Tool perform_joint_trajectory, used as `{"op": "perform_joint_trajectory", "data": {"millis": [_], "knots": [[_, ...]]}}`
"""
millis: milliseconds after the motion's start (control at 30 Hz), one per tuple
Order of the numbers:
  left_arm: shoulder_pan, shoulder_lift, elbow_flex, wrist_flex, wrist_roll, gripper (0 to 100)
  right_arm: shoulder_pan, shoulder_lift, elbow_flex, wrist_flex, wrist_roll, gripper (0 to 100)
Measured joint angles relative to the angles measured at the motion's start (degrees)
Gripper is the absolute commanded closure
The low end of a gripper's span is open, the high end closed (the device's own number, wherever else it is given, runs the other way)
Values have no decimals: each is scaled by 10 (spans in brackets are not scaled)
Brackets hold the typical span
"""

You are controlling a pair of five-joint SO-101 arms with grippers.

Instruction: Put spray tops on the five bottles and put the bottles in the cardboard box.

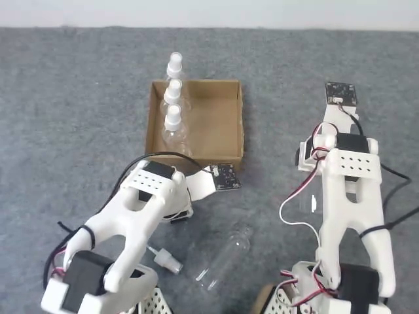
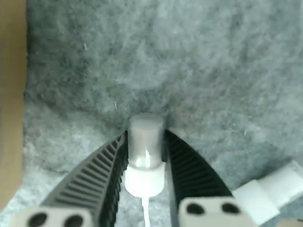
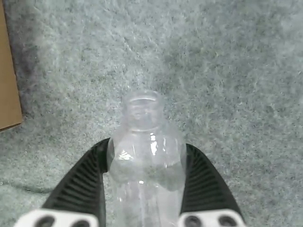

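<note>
My left gripper (image 2: 144, 135) is closing on a white spray top (image 2: 144, 156), lying on the grey carpet beside the cardboard box (image 1: 216, 124). My right gripper (image 3: 147, 145) is shut on the body of a clear bottle (image 3: 144, 123) whose neck is open, with no top on it. Three capped bottles (image 1: 175, 124) stand in a row along one side of the box. A further clear bottle (image 1: 226, 256) lies on its side on the carpet between the two arms. Close to it lies a loose spray top (image 1: 167, 260).
A side wall of the box (image 2: 12, 94) is close to the left gripper, and a box corner (image 3: 8, 75) is near the right one. Black and red cables (image 1: 298, 209) hang around both arms. Open carpet (image 1: 275, 98) lies between the box and the right arm.
</note>
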Motion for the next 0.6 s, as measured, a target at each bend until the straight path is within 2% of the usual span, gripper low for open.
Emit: {"op": "perform_joint_trajectory", "data": {"millis": [233, 600], "knots": [[19, 0, -3, 12, 60, 971, 0, 0, 0, 0, 0, 991], [16, 0, -120, 180, 93, 970, 0, 0, 0, 0, 0, 991]]}}
